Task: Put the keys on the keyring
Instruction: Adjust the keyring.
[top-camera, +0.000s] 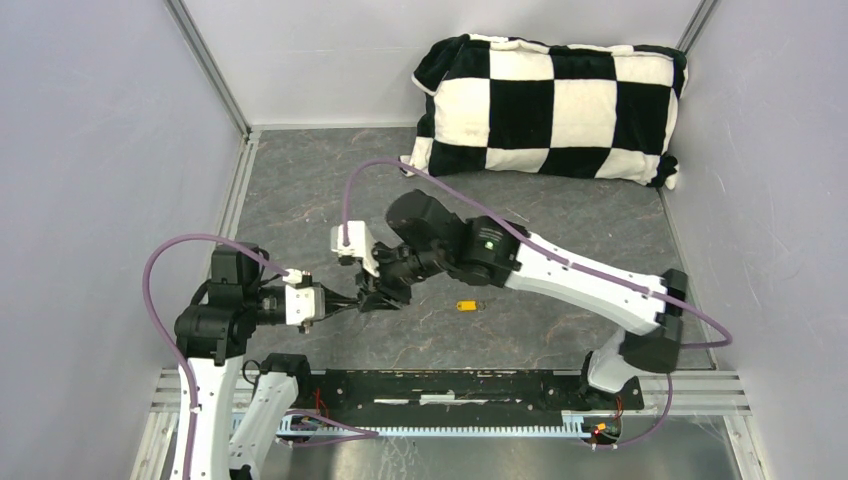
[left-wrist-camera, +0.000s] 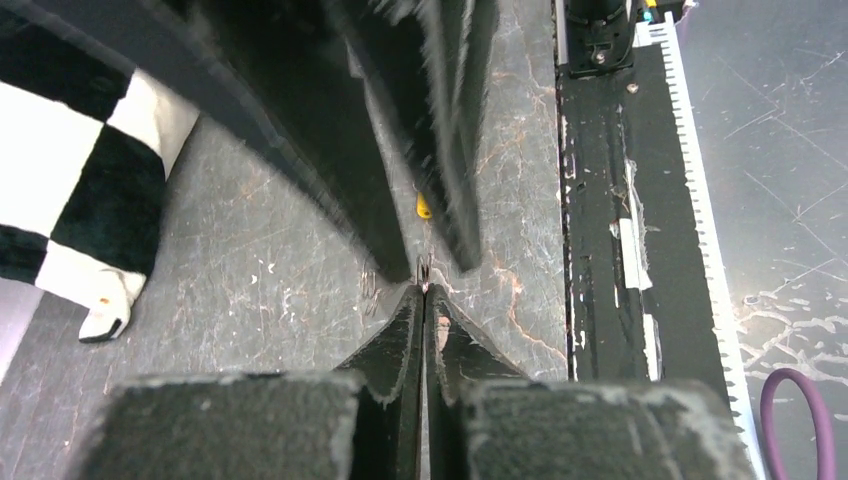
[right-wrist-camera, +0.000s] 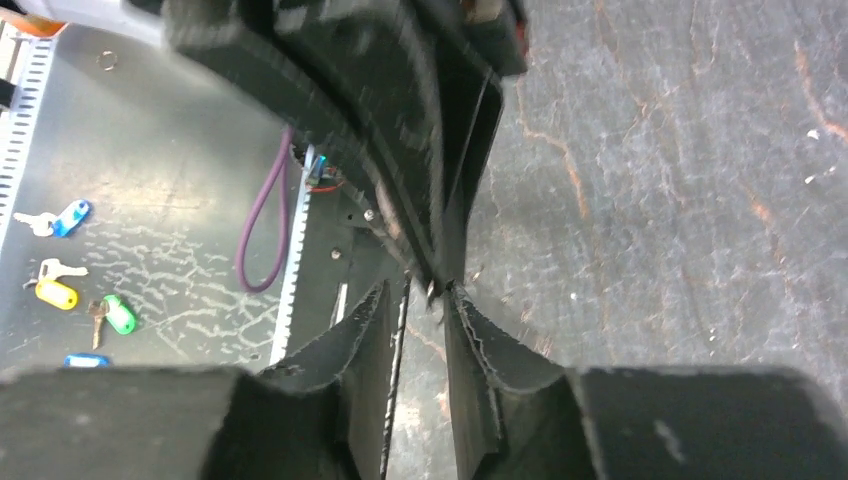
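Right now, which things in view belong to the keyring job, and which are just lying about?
Job: yellow-headed key on the table; thin metal piece, probably the keyring, pinched in the left pincer; right pincer by it.
Lying about: checkered pillow; tagged keys on the metal sheet, seemingly spares.

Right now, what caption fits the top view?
Left gripper meets right gripper tip to tip, yellow key lying apart, pillow behind.
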